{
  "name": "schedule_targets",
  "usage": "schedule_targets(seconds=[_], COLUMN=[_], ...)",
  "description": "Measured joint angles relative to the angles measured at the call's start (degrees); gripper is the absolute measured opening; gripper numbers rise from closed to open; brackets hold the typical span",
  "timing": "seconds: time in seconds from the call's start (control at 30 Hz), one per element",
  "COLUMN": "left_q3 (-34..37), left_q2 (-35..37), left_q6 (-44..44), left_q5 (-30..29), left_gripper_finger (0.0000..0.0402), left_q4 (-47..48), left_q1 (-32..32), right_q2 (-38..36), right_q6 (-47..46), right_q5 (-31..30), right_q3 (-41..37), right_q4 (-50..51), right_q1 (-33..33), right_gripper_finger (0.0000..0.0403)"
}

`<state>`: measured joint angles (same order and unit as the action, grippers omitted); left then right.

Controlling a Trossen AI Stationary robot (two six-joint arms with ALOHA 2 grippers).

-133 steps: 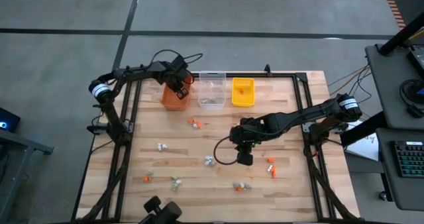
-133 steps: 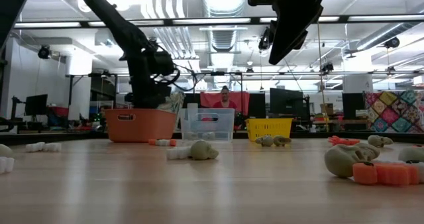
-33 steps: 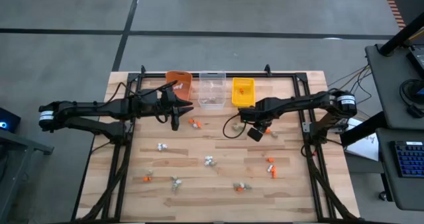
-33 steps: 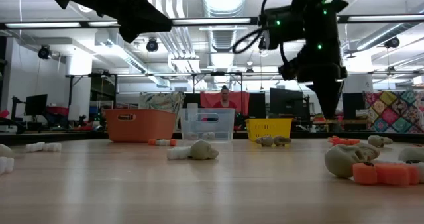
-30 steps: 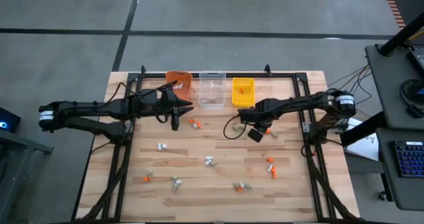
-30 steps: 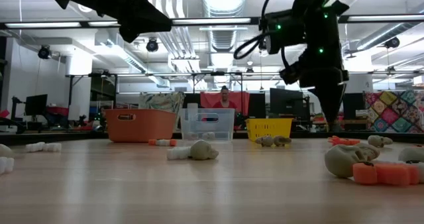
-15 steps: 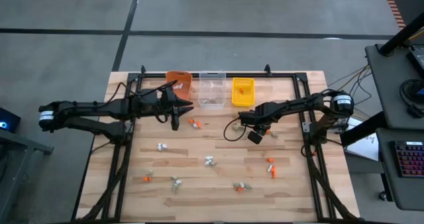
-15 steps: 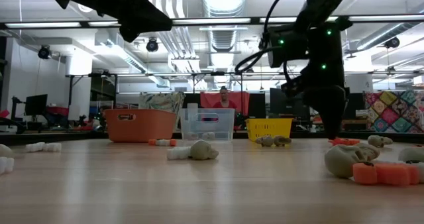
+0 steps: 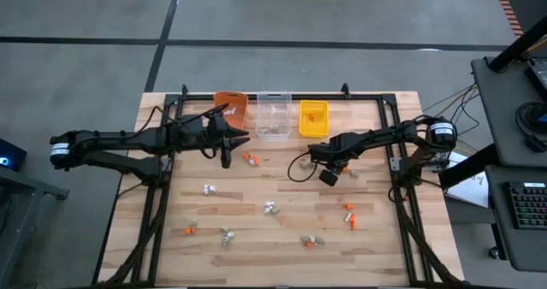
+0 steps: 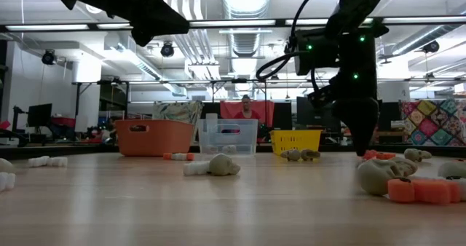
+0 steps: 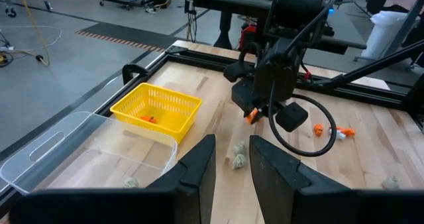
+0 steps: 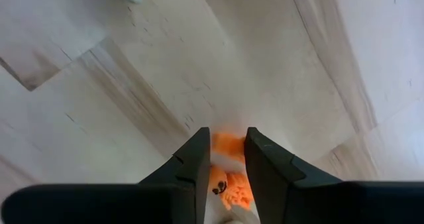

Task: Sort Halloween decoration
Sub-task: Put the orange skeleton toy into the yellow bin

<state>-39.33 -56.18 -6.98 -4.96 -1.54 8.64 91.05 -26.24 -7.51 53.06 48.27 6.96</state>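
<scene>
We hold our right gripper (image 12: 222,163) just above the table (image 9: 376,238), short of the yellow bin (image 9: 314,118), its fingers closing on an orange trinket (image 12: 228,164) that peeks out between the tips. Our left gripper (image 11: 232,159) waits by the orange bin (image 9: 229,105), fingers a narrow gap apart around nothing. The rest of the trinkets (image 9: 269,207) lie scattered over the wood (a few already sit in the bins). We judge them feather-light, hard and a bit slippery, apt to pop out of a pinch, so we'd squeeze across the widest middle, fingertips low to the table.
</scene>
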Motion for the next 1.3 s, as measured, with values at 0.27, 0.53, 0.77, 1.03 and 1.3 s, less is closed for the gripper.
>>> schedule_targets(seconds=[0.27,0.53,0.77,1.03,1.3], left_q3=[0.0,0.0,0.0,0.0,0.0], left_q2=[0.0,0.0,0.0,0.0,0.0], left_q6=[0.0,-2.2,-8.8,-9.2,-8.7], left_q5=[0.0,0.0,0.3,1.2,1.2], left_gripper_finger=[0.0075,0.0075,0.0075,0.0075,0.0075], left_q4=[0.0,-0.1,0.1,1.6,2.2], left_q1=[0.0,0.0,-0.8,-4.3,-5.2], right_q2=[0.0,-0.3,-0.6,-0.7,-0.7], right_q6=[2.6,5.2,6.0,4.2,-1.2], right_q5=[0.0,0.0,0.1,0.8,6.5], right_q3=[-0.5,1.8,7.2,12.4,13.4], right_q4=[-1.4,-2.0,1.5,8.0,11.2], right_q1=[0.0,0.4,0.2,-1.5,-1.7], right_gripper_finger=[0.002,0.0009,0.0009,0.0009,0.0009])
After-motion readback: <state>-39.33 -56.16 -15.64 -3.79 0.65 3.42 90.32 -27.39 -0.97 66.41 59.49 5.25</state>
